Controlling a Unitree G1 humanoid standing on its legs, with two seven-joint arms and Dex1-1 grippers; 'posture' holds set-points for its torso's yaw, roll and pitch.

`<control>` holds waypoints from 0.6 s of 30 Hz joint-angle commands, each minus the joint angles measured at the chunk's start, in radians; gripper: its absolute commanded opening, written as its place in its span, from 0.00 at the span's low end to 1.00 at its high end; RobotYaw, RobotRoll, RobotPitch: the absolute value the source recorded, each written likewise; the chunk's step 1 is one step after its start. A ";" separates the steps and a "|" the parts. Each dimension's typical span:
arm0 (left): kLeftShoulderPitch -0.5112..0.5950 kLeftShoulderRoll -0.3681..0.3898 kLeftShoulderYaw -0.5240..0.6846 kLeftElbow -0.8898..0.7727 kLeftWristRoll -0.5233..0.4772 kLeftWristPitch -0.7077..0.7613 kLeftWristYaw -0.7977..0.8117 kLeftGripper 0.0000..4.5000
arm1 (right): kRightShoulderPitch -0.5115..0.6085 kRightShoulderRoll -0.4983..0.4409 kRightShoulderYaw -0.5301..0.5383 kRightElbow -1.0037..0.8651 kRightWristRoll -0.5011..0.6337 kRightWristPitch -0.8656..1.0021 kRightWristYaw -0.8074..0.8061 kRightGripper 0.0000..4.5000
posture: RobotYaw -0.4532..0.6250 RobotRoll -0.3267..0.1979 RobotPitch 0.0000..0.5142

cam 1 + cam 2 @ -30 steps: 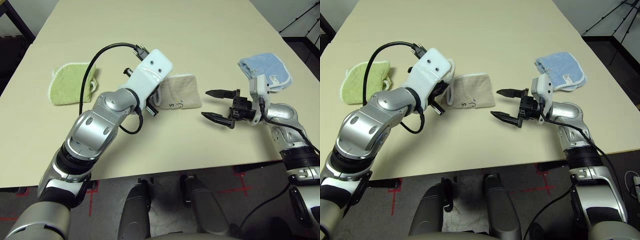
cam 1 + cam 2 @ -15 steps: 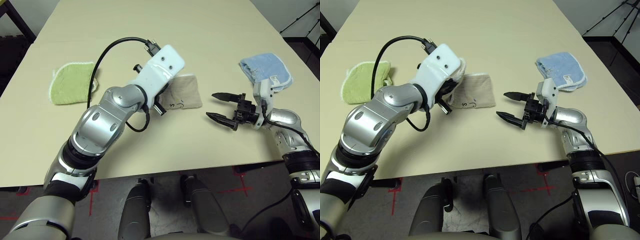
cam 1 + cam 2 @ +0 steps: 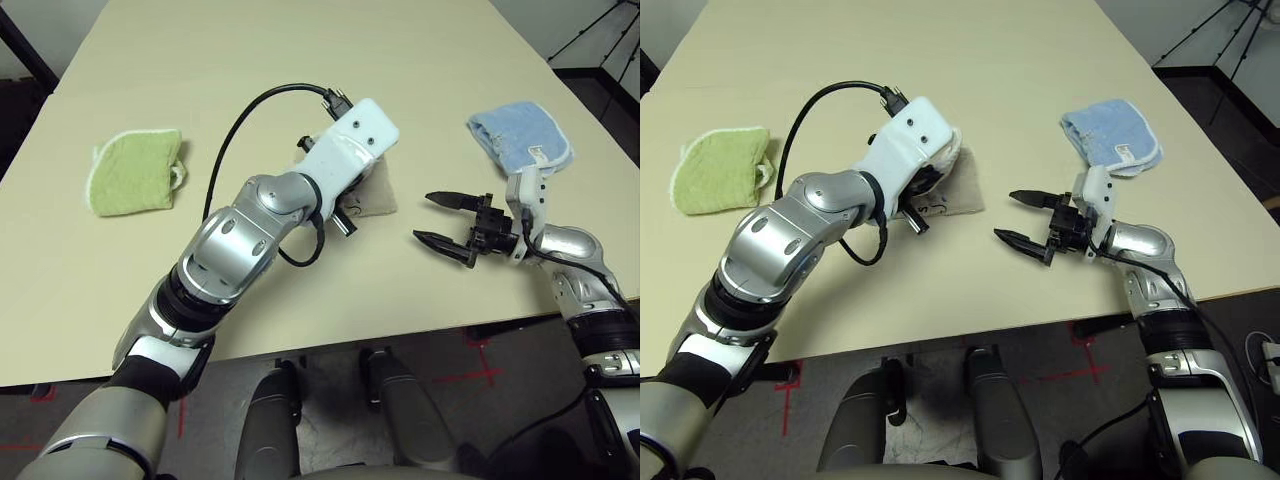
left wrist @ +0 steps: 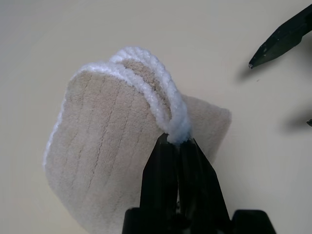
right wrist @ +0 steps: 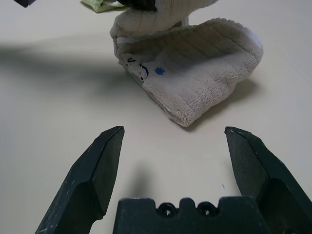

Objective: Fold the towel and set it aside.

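- A lime-green towel (image 3: 135,172) lies folded near the table's (image 3: 300,40) left edge, well apart from everything else.
- The left gripper (image 4: 176,146) has its two black fingers pressed together on the white stitched edge of the towel (image 4: 112,141) — that corner is lifted and curled over, the rest of the beige cloth resting on the table's middle.
- The right gripper (image 3: 438,220) hovers just right of the towel, fingers spread wide, holding nothing — tips pointing toward the cloth.
- A light-blue towel (image 3: 520,135) sits folded near the table's right edge, beyond the right arm.
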 commanded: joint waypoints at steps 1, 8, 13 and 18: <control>0.020 -0.011 -0.033 0.034 0.009 -0.035 -0.014 0.00 | 0.018 -0.011 -0.016 -0.028 0.001 0.013 -0.004 1.00 | 0.21 0.62 0.48; 0.039 -0.052 -0.055 0.097 0.028 -0.087 -0.009 0.00 | 0.022 -0.008 -0.012 -0.046 0.000 0.025 -0.009 1.00 | 0.20 0.62 0.49; 0.054 -0.076 -0.040 0.136 0.051 -0.111 0.004 0.06 | 0.025 -0.008 -0.012 -0.050 0.001 0.027 -0.010 1.00 | 0.20 0.62 0.49; 0.054 -0.107 0.007 0.166 0.063 -0.126 0.026 0.42 | 0.028 -0.010 -0.012 -0.052 0.001 0.030 -0.008 1.00 | 0.21 0.62 0.49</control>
